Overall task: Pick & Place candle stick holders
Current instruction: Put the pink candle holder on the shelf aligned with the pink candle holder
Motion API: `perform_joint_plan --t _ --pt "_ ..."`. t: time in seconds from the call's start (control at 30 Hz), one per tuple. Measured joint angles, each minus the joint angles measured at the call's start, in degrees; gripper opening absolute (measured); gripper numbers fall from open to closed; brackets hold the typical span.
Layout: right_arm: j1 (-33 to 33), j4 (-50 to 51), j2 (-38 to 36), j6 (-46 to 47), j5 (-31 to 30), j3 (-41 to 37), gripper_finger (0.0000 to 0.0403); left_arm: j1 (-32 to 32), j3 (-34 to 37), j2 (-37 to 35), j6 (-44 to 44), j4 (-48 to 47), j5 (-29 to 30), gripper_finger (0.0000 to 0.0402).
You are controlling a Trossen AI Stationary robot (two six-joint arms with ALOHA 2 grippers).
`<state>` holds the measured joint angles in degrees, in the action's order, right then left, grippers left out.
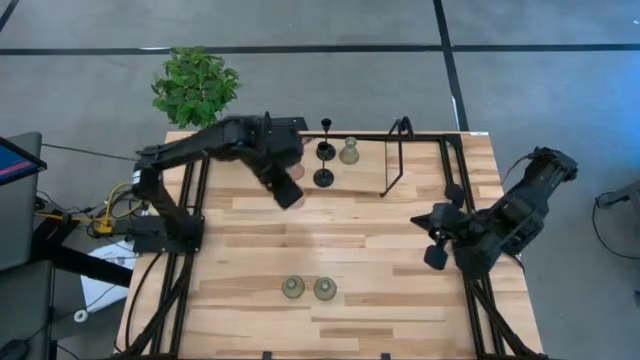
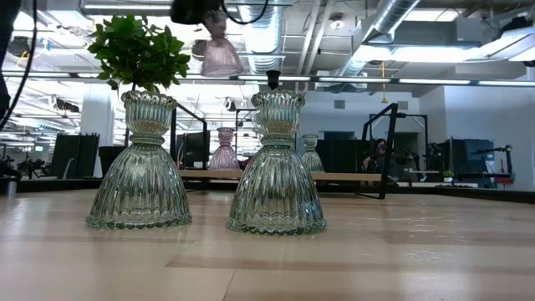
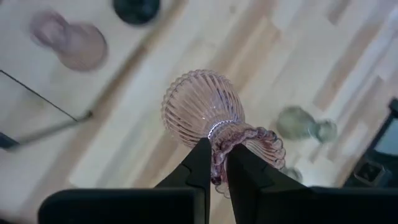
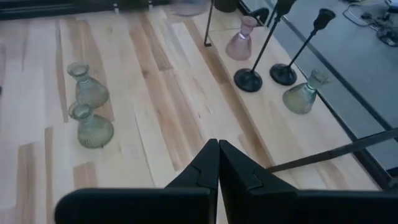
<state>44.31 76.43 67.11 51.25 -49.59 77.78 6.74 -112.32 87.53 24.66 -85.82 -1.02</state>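
Above the desk (image 1: 400,260), your left end effector (image 3: 214,163) pinches a pink holder (image 3: 205,109) by its rim, carried clear; the right end effector (image 4: 217,155) waits pressed together.

Even, bright light falls over the wooden counter (image 1: 330,250) in the high view, with only faint soft shadows, and that picture is sharp from edge to edge. At the upper part of the low view, long ceiling lights (image 2: 435,52) glare white, while the two green glass holders (image 2: 276,163) in front stand crisp and the room behind goes hazy. The left wrist view is smeared with blur at its upper left, where a pink holder (image 3: 69,42) is soft; the right wrist view is clear, slightly washed.
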Motion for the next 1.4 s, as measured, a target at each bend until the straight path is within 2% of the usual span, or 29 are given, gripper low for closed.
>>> perform_joint_plan --t 0.2,0.37,0.5,0.7,0.9,1.03,1.4 --pt "3.87 5.87 -1.68 4.78 -0.64 0.00 0.0000 3.44 -8.13 3.25 -1.47 -4.18 6.91 0.0028" --pt "6.72 8.22 -1.59 7.86 -1.86 0.00 0.0000 7.45 -8.90 3.47 -3.50 -3.98 10.71 0.0028" --pt "9.30 8.30 -1.50 9.34 -5.18 0.00 0.0000 11.04 -8.75 4.70 -6.84 -0.77 15.05 0.0028" --pt "9.57 8.12 -1.51 11.30 -7.30 0.00 0.0000 17.14 -8.82 5.84 -13.60 8.59 14.93 0.0028" --pt "7.82 7.95 -0.15 12.49 -7.29 0.00 0.0000 23.46 -8.82 8.35 -17.14 9.89 13.72 0.0028" --pt "6.73 7.80 0.83 12.69 -7.29 0.00 0.0000 26.53 -8.80 11.06 -19.08 12.72 9.71 0.0028" --pt "6.08 7.27 1.09 12.89 -7.28 0.00 0.0000 30.54 -8.80 16.92 -21.46 13.94 8.53 0.0028"
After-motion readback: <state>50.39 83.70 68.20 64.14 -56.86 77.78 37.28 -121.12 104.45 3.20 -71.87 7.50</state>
